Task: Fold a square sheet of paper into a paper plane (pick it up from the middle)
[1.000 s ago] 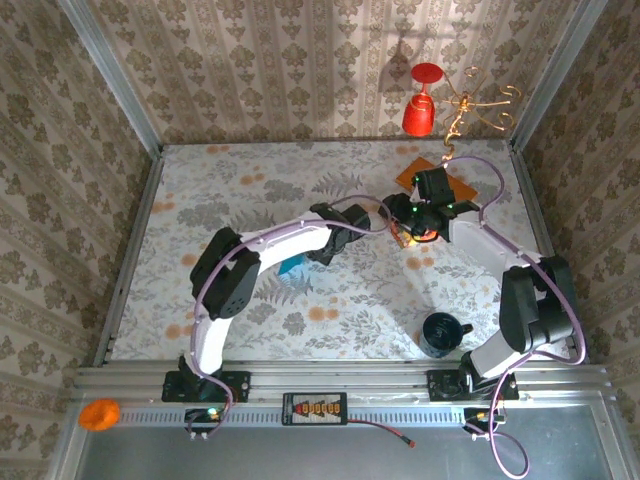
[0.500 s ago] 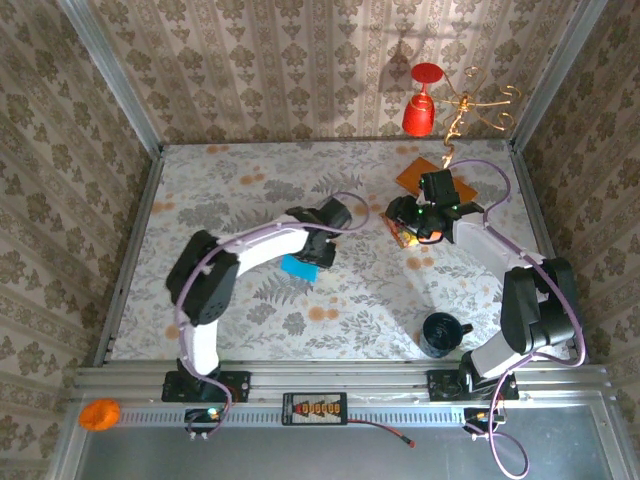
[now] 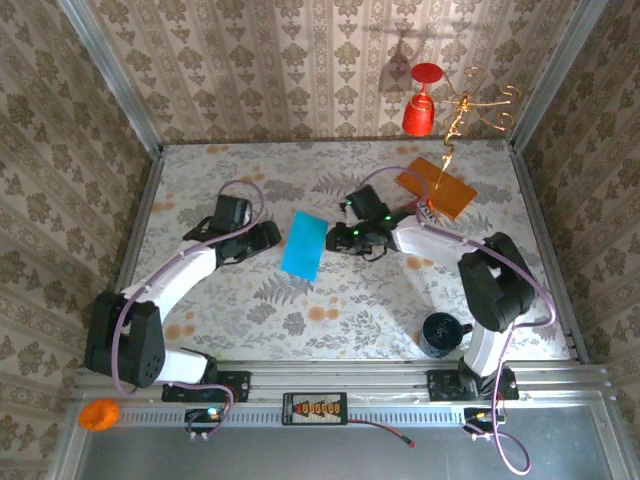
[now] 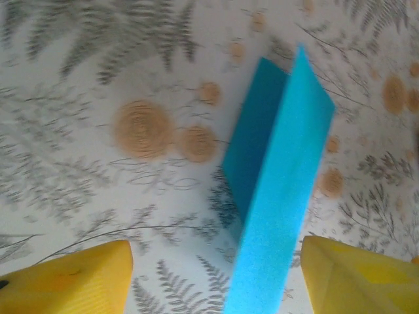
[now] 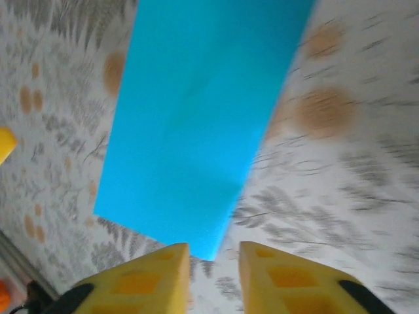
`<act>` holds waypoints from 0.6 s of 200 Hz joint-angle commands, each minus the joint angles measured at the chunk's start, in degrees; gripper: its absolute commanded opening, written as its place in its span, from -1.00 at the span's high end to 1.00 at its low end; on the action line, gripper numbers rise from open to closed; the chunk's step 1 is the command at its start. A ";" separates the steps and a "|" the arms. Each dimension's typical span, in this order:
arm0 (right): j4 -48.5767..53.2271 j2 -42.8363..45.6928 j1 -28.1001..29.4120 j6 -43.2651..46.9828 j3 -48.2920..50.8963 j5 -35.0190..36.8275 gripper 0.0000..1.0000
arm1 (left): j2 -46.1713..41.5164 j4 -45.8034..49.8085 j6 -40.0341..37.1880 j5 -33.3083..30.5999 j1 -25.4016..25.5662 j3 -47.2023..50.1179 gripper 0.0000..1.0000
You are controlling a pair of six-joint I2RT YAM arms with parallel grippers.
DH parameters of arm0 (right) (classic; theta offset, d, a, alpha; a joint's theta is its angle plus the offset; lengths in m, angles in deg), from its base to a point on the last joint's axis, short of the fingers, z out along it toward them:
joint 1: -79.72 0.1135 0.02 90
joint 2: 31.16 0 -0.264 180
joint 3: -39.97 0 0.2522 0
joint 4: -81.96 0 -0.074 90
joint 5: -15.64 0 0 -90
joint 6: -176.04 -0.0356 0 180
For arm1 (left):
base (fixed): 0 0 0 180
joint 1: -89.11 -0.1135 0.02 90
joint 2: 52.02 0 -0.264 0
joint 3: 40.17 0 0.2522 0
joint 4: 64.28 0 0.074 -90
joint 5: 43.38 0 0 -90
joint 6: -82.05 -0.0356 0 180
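Observation:
The square sheet of paper [image 3: 304, 245] is teal-blue and folded into a long rectangle, lying mid-table. In the left wrist view one flap of the sheet [image 4: 281, 170] stands up at an angle and runs down between the fingers. My left gripper [image 3: 272, 236] sits just left of the sheet; it [image 4: 216, 268] is wide open, and neither pad touches the paper. My right gripper [image 3: 338, 238] is at the sheet's right edge. In its wrist view the gripper [image 5: 215, 261] shows a narrow gap with only tabletop in it, the sheet's corner [image 5: 203, 118] just ahead. The paper plane is not finished yet.
An orange card [image 3: 436, 188] lies at the back right, behind the right arm. A dark mug [image 3: 441, 333] stands at the front right near the right arm's base. A red glass [image 3: 423, 100] is at the back wall. An orange ball [image 3: 100, 413] rests on the front rail.
My left gripper has opened, let go of the sheet and pulled back to the left. My right gripper has swung left to the sheet's right edge, its jaws narrowing. The sheet now lies uncovered.

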 commanded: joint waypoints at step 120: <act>9.76 -18.27 3.02 10.00 -10.90 -3.28 0.62 | -2.72 -3.27 2.93 5.83 -4.37 5.09 -1.00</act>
